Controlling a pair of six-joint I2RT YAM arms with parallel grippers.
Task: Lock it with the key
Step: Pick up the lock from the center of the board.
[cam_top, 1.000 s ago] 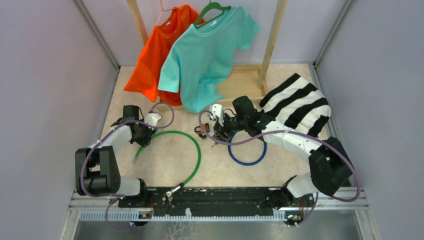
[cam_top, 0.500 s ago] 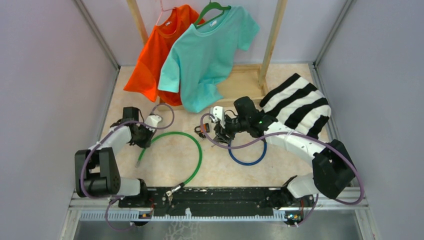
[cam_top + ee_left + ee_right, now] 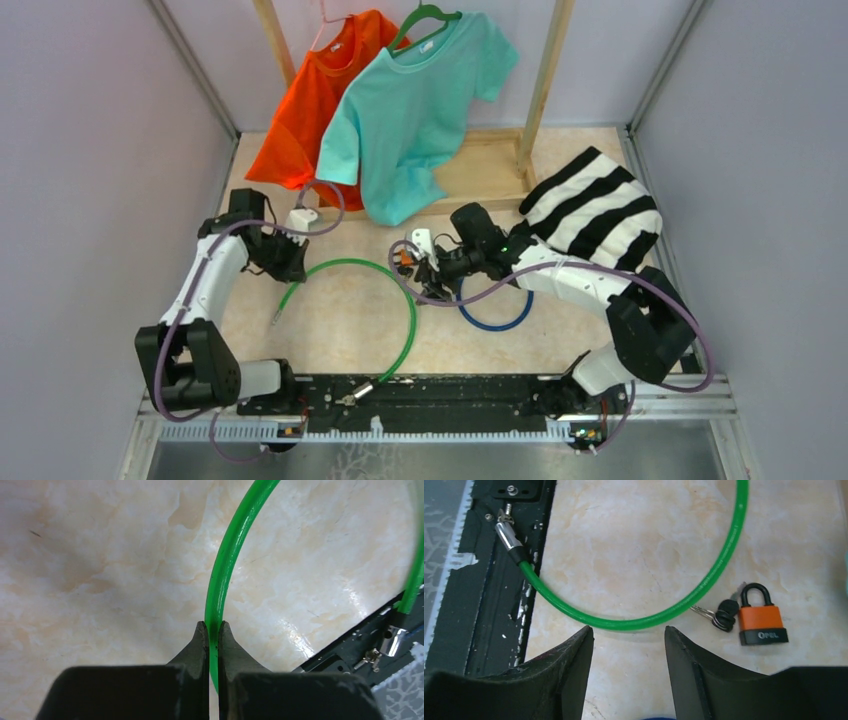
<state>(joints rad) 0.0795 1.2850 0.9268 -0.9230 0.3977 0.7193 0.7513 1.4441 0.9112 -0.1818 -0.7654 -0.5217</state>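
A green cable [image 3: 408,300] curves across the table; it also shows in the left wrist view [image 3: 225,565] and the right wrist view [image 3: 719,570]. My left gripper [image 3: 290,270] is shut on the cable near one end [image 3: 213,625]. The cable's metal tip [image 3: 509,532] lies on the black rail. An orange padlock [image 3: 762,622] with a black shackle lies flat next to the cable, with black-headed keys [image 3: 724,614] on a ring beside it. My right gripper [image 3: 415,265] is open and empty [image 3: 629,632], just short of the cable and padlock.
A blue cable ring [image 3: 495,322] lies under the right arm. Orange [image 3: 310,110] and teal [image 3: 420,110] shirts hang on a wooden rack at the back, with a striped cloth [image 3: 595,205] at the back right. The black base rail [image 3: 450,390] runs along the near edge.
My left arm has moved up with the green cable, and the cable's loop and metal tip have shifted slightly right towards the rail. My right gripper has moved slightly towards the near edge.
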